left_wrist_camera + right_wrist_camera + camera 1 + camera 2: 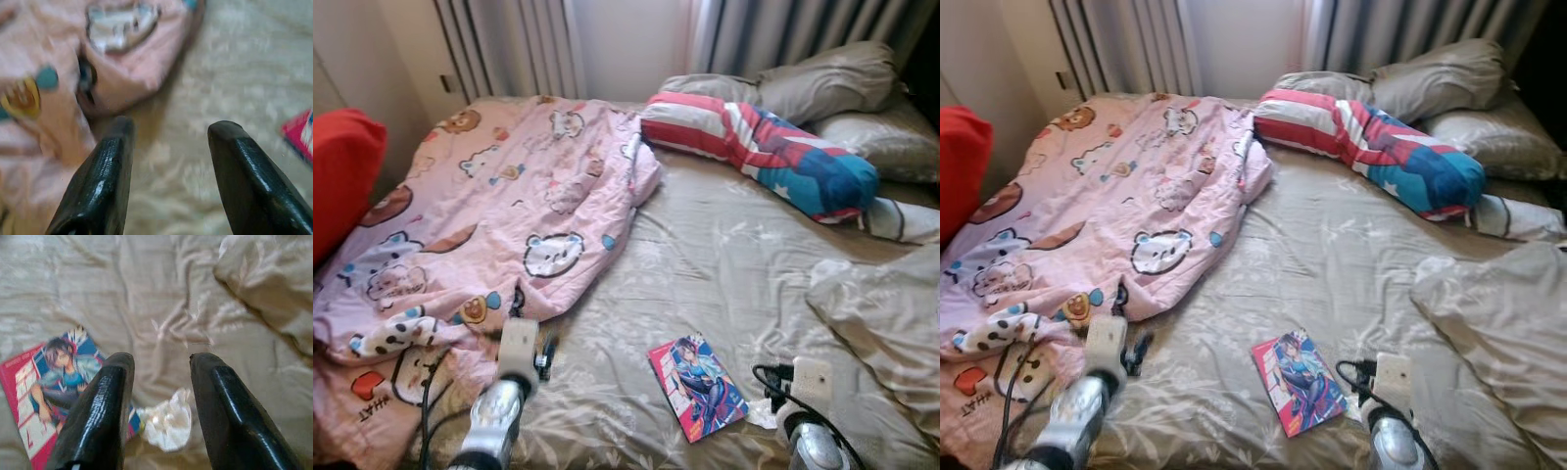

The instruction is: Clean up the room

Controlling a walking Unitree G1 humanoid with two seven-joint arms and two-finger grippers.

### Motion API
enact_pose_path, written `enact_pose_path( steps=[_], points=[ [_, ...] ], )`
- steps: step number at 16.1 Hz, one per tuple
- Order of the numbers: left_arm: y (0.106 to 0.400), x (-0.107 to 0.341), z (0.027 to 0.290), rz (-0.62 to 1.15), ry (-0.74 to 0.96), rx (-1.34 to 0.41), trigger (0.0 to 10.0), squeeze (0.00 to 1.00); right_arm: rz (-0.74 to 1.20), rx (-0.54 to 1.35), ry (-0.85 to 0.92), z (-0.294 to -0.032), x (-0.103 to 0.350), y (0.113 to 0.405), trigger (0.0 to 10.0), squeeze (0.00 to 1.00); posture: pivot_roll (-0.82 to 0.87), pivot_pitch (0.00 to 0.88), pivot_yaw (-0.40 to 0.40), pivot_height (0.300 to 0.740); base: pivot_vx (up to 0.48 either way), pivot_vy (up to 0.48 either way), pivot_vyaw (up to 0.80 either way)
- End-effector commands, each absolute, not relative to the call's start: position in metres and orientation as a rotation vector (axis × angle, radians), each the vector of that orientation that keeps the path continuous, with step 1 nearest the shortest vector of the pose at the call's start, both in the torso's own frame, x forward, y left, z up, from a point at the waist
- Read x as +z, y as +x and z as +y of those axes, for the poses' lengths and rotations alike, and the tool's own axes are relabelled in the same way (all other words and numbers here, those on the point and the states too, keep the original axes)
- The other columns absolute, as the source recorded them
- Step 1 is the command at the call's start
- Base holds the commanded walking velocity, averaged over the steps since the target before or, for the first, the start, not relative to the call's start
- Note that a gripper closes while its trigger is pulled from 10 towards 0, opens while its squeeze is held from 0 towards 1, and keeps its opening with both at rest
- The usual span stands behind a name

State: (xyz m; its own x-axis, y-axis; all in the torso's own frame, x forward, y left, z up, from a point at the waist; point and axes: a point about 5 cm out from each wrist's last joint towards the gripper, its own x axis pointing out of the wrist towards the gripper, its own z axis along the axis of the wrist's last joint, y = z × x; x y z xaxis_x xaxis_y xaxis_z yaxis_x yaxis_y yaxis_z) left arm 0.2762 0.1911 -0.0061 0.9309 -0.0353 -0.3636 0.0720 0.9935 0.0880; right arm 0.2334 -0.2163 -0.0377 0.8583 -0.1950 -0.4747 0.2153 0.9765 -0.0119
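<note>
Beige bedding [724, 245] covers the frame's centre, a pink cartoon quilt [480, 225] at left. Lower centre lies a comic book [697, 386], crumpled tissue [167, 425] touching its corner. The right gripper [159, 377] hovers parted above the tissue; the left gripper [168, 137] gapes near the quilt's edge.

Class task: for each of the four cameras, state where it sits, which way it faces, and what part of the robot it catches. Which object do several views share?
Left eye: on the head, looking down at the bed; both arms at the bottom.
Right eye: same scene, beside it.
Left wrist: along the open left gripper towards the pink blanket.
Right wrist: along the open right gripper at a crumpled tissue.
Shared: the comic book.
</note>
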Motion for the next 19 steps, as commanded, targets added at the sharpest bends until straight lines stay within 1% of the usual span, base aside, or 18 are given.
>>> enact_pose_path(
  steps=[1, 3, 4, 6, 7, 8, 10, 12, 14, 16, 18, 19],
  points=[
    [0.267, -0.015, 0.197, 0.425, 0.098, -0.034, 10.0, 0.0, 0.53, -0.22, 0.042, -0.216, -0.042, 0.229, 10.0, 0.0, 0.01, 0.099, -0.022, 0.74, 0.0, 0.0, 0.0],
    [0.262, -0.02, 0.198, 0.457, 0.077, -0.018, 10.0, 0.0, 0.547, -0.191, 0.033, -0.213, -0.044, 0.229, 10.0, 0.0, 0.01, 0.106, -0.026, 0.74, 0.0, 0.0, 0.0],
    [0.258, -0.026, 0.196, 0.5, 0.088, -0.036, 10.0, 0.0, 0.556, -0.164, 0.031, -0.208, -0.044, 0.23, 10.0, 0.0, 0.01, 0.11, -0.028, 0.74, 0.0, 0.0, 0.0],
    [0.253, -0.03, 0.198, 0.529, 0.098, -0.042, 10.0, 0.0, 0.568, -0.136, 0.031, -0.203, -0.046, 0.23, 10.0, 0.0, 0.01, 0.11, -0.027, 0.74, 0.0, 0.0, 0.0],
    [0.241, -0.04, 0.202, 0.6, 0.093, -0.013, 10.0, 0.0, 0.585, -0.111, 0.024, -0.201, -0.049, 0.226, 10.0, 0.0, 0.01, 0.104, -0.03, 0.74, 0.0, 0.0, 0.0],
    [0.236, -0.044, 0.203, 0.619, 0.097, -0.009, 10.0, 0.0, 0.595, -0.104, 0.023, -0.2, -0.051, 0.223, 10.0, 0.0, 0.01, 0.104, -0.03, 0.74, 0.0, 0.0, 0.0],
    [0.23, -0.048, 0.205, 0.642, 0.096, -0.007, 10.0, 0.0, 0.641, -0.118, 0.027, -0.202, -0.057, 0.216, 10.0, 0.0, 0.02, 0.107, -0.022, 0.74, 0.0, 0.0, 0.0],
    [0.224, -0.053, 0.205, 0.683, 0.134, -0.037, 10.0, 0.0, 0.657, -0.142, 0.058, -0.202, -0.06, 0.211, 10.0, 0.0, 0.02, 0.11, -0.003, 0.74, 0.0, 0.0, 0.0],
    [0.228, -0.048, 0.208, 0.649, 0.128, -0.023, 10.0, 0.0, 0.645, -0.165, 0.088, -0.201, -0.06, 0.209, 10.0, 0.0, 0.01, 0.11, 0.005, 0.74, 0.0, 0.0, 0.0],
    [0.246, -0.033, 0.211, 0.539, 0.052, 0.036, 10.0, 0.0, 0.672, -0.156, 0.084, -0.199, -0.064, 0.204, 10.0, 0.0, 0.01, 0.097, 0.004, 0.74, 0.0, 0.0, 0.0],
    [0.255, -0.027, 0.206, 0.509, 0.049, 0.021, 10.0, 0.0, 0.695, -0.166, 0.087, -0.2, -0.068, 0.198, 10.0, 0.0, 0.02, 0.087, 0.0, 0.74, 0.0, 0.0, 0.0],
    [0.254, -0.028, 0.205, 0.52, 0.049, 0.02, 10.0, 0.0, 0.7, -0.164, 0.087, -0.2, -0.069, 0.196, 10.0, 0.0, 0.02, 0.083, 0.0, 0.74, 0.0, 0.0, 0.0]
  ],
)
